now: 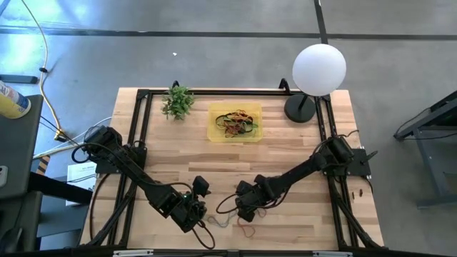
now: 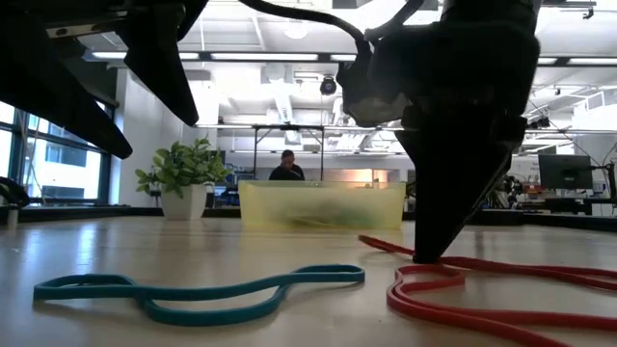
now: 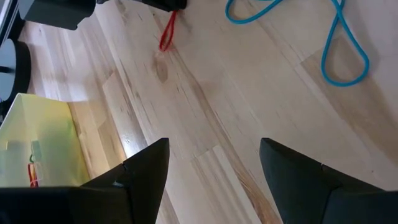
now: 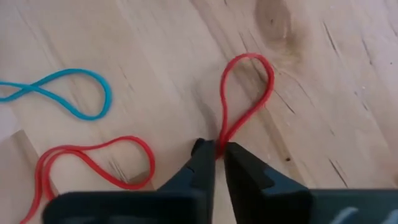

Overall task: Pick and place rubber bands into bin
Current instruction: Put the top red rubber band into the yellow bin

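A red rubber band (image 4: 249, 87) lies on the wooden table near its front edge, and my right gripper (image 4: 219, 155) stands over it, shut on it. A blue rubber band (image 2: 193, 289) lies flat on the wood next to it. The yellow translucent bin (image 1: 235, 123) stands at the far middle of the table with several bands inside. My left gripper (image 3: 214, 168) hovers open above bare wood, left of the right gripper (image 1: 246, 213), with nothing between its fingers. My right gripper pinches the red band at a narrow waist (image 4: 219, 142) where its two strands run together, between the two fingertips. The fingers come from above, pointing steeply down. The band lies on the table, one loop (image 4: 264, 68) beyond the fingers and another (image 4: 93, 152) beside them.
A small green plant (image 1: 178, 101) stands left of the bin, and a white globe lamp (image 1: 319, 69) on a black base stands to its right. Black frame rails (image 1: 139, 128) run along the table's sides. A person (image 2: 286, 166) sits in the room beyond the table.
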